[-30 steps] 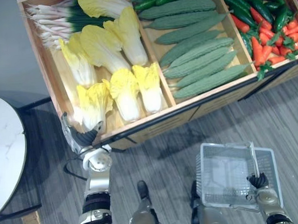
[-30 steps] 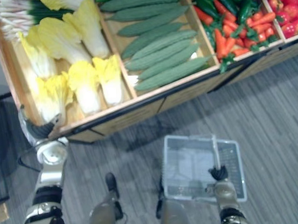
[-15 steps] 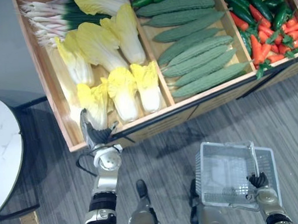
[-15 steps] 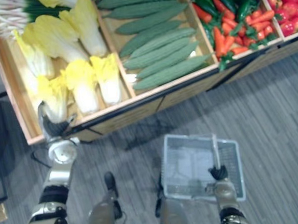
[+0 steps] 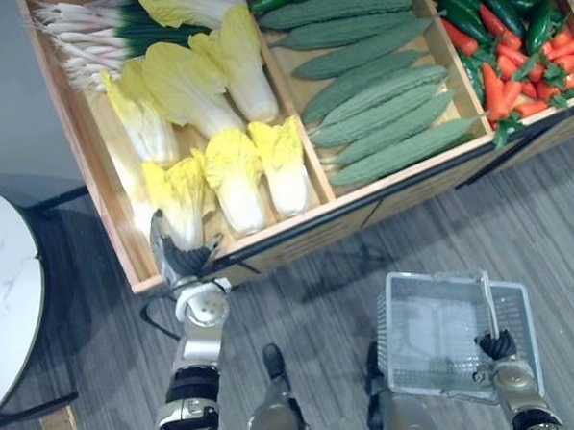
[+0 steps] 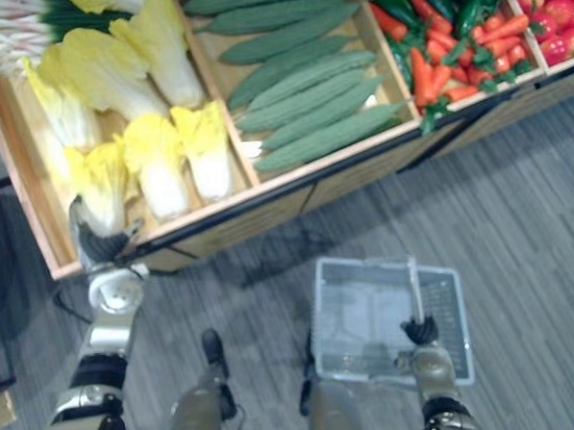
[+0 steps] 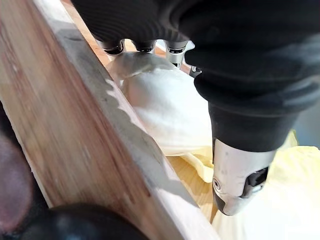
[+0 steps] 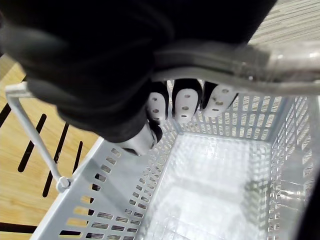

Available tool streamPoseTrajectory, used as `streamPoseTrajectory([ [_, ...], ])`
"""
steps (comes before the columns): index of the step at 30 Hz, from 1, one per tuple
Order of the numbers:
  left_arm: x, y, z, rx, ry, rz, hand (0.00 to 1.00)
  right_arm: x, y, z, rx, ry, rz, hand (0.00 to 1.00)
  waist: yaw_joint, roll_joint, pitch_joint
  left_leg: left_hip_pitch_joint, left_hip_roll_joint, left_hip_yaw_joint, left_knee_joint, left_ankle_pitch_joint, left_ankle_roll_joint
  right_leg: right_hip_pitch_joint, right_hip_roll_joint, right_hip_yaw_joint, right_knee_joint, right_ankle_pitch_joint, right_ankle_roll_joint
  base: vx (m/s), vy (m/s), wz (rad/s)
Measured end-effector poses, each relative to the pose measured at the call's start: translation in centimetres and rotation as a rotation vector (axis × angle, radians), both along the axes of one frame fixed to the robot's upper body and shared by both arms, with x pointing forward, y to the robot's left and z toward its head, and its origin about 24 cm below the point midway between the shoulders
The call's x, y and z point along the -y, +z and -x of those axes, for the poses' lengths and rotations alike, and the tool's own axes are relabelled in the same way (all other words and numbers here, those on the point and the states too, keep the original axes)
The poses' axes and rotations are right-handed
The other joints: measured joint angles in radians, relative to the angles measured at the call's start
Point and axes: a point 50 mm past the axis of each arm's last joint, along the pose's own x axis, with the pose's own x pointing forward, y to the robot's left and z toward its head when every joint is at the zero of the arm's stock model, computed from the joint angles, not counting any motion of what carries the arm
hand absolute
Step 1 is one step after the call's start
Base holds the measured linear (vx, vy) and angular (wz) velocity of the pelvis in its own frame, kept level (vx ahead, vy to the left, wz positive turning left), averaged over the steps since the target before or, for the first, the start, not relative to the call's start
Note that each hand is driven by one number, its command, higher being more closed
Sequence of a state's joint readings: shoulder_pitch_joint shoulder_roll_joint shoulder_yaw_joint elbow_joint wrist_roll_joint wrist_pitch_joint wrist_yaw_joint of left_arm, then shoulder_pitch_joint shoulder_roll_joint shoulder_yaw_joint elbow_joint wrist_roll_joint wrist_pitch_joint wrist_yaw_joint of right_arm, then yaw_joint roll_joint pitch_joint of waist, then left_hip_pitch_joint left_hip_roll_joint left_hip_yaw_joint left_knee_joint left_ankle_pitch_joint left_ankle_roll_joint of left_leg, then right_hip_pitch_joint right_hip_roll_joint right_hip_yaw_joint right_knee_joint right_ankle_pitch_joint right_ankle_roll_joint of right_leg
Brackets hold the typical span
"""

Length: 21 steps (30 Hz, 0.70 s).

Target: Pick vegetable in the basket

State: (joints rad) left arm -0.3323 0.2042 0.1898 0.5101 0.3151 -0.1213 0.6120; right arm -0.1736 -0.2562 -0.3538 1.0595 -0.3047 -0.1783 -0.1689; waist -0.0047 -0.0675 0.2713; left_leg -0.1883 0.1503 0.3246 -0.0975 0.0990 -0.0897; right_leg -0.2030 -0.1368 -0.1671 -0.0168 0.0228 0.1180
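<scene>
Cabbage (image 5: 182, 192) is the likely pick: the nearest head in the lower left corner of the wooden stand (image 5: 363, 197), its white base close against the front rim. At lower right the basket (image 5: 433, 333) hangs empty, its handle (image 5: 487, 301) wrapped by the right hand (image 5: 496, 347). The left hand (image 5: 180, 256) is over the rim with its fingers (image 7: 175, 50) on the white base and its thumb (image 7: 240, 175) standing clear, so nothing is gripped. The rim may block the thumb from closing (little room there). The smooth base could slip, or loose leaves tear.
</scene>
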Motion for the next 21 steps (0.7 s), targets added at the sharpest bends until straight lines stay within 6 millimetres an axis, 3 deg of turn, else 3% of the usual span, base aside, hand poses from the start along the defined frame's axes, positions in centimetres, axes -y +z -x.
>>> streamPoseTrajectory([
  [12,-2.4,-0.1,-1.9,-0.086,0.06,0.023,0.0,0.3,0.4,-0.7,-0.003,0.01,0.009,1.0,-0.002,0.01,0.005,0.001,0.0,0.003,0.0,0.0,0.0,-0.002,0.0,0.005,0.0,0.001,0.001,0.0,0.0,0.0],
  [13,-2.5,-0.1,-1.9,-0.094,0.063,0.021,1.0,0.4,0.5,-0.8,-0.003,0.01,0.012,1.0,-0.002,0.012,0.006,0.001,0.0,0.005,0.0,0.0,0.0,-0.002,0.0,0.006,0.0,0.002,0.001,0.0,0.0,-0.04],
  [21,-3.9,0.7,-2.6,-0.119,0.099,0.002,1.0,0.7,1.0,-1.5,-0.01,0.041,0.041,1.0,0.0,0.015,0.006,0.007,-0.002,0.019,0.0,0.0,0.0,0.001,-0.001,0.014,-0.014,0.019,-0.002,0.0,0.0,-0.04],
])
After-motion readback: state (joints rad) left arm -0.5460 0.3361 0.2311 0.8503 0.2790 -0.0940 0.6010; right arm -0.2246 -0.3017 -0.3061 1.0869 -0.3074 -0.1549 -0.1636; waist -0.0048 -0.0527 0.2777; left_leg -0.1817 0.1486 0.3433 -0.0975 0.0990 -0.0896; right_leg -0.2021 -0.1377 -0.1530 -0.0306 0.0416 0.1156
